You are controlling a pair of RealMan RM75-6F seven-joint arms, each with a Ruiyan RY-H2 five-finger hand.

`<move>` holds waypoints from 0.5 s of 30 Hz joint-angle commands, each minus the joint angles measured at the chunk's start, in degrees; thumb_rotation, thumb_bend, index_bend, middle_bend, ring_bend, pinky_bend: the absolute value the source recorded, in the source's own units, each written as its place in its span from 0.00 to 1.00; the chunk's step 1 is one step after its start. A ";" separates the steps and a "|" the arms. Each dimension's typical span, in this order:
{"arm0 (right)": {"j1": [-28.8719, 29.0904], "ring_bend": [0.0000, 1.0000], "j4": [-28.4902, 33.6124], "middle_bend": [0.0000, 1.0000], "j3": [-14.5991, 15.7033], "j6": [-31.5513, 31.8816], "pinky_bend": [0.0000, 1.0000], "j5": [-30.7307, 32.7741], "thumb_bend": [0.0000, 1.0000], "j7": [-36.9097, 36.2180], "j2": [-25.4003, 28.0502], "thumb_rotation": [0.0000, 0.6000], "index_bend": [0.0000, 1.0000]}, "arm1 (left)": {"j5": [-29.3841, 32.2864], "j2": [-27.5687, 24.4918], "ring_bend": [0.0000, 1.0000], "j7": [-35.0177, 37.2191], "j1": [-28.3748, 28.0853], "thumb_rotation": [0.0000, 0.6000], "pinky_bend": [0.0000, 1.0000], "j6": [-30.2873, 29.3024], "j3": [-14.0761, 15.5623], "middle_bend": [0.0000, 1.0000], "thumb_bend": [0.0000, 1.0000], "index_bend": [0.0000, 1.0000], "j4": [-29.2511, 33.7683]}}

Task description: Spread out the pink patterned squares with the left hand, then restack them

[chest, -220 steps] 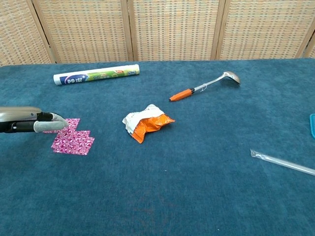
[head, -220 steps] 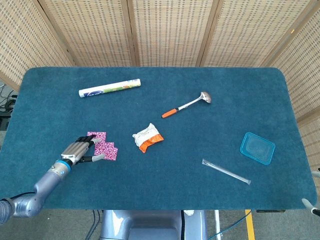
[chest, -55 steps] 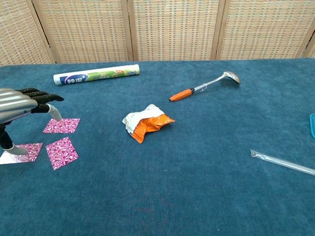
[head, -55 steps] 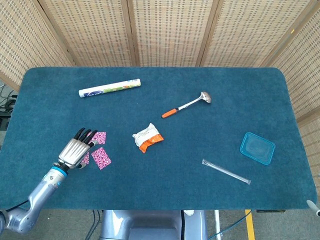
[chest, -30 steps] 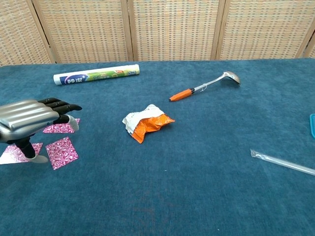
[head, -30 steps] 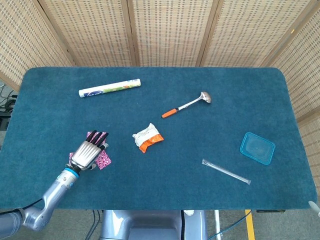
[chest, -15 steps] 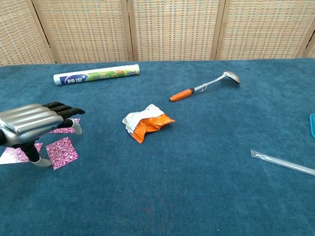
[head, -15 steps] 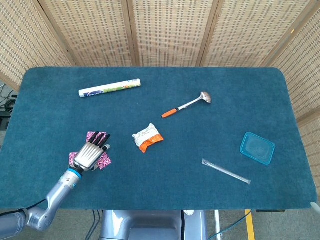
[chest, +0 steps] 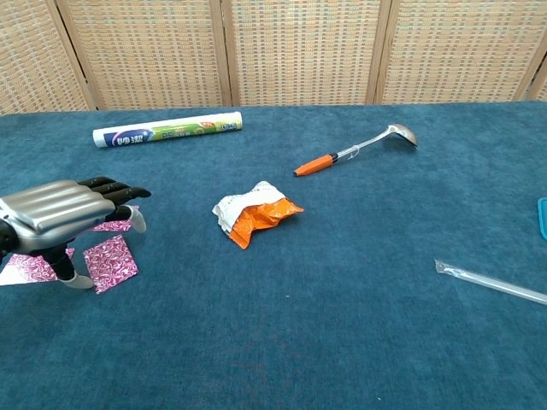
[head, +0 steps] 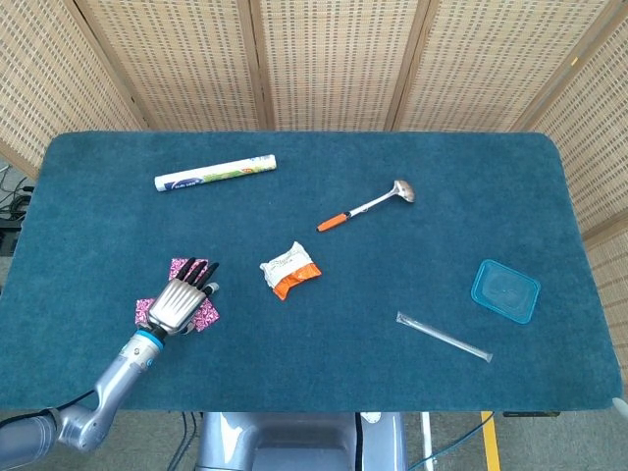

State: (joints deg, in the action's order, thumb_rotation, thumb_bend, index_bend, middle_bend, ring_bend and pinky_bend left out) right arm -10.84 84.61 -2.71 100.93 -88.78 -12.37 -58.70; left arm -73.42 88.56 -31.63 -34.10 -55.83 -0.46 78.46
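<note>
Three pink patterned squares lie apart on the blue cloth at the front left. The far square [head: 181, 266] [chest: 116, 225] lies partly hidden under my fingers. The left square [head: 143, 310] [chest: 26, 268] and the middle square [head: 208, 314] [chest: 111, 263] lie on either side of my thumb. My left hand [head: 183, 298] [chest: 58, 213] hovers palm down over them with its fingers stretched out and apart, holding nothing. The thumb points down toward the cloth between the left and middle squares. A fingertip of my right hand just shows at the right edge of the head view.
A crumpled white and orange wrapper [head: 289, 270] lies to the right of the squares. A white and green tube [head: 215, 173] lies at the back left. An orange-handled ladle [head: 367, 205], a clear straw [head: 443, 336] and a teal lid [head: 504, 290] lie to the right.
Earlier the squares overlapped; they now lie apart. Over the last second my left hand has shifted slightly forward and right over them. The middle square has slid slightly right.
</note>
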 commanded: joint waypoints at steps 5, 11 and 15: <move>-0.15 0.00 -0.01 0.26 -0.02 0.07 0.00 0.09 0.01 0.03 0.04 1.00 0.30 | 0.47 1.12 0.00 0.28 -0.18 1.00 0.00 -0.45 -0.84 0.00 0.18 0.25 -0.73; -0.32 0.00 0.16 0.26 -0.03 0.27 0.00 0.11 0.01 0.21 0.06 1.00 0.30 | 1.20 2.12 0.00 0.73 -0.62 1.00 0.00 -0.17 -1.68 0.00 0.18 0.25 -1.10; -0.45 0.00 0.33 0.26 -0.04 0.41 0.00 0.13 0.02 0.39 0.18 1.00 0.30 | 1.46 2.52 0.00 1.20 -0.92 1.00 0.00 0.15 -2.01 0.00 0.18 0.26 -1.20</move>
State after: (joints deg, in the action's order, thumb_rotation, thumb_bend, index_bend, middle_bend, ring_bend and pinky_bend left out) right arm -11.28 84.95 -2.75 101.34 -88.64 -11.99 -58.52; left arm -71.99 91.05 -30.46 -34.98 -55.71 -2.44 77.26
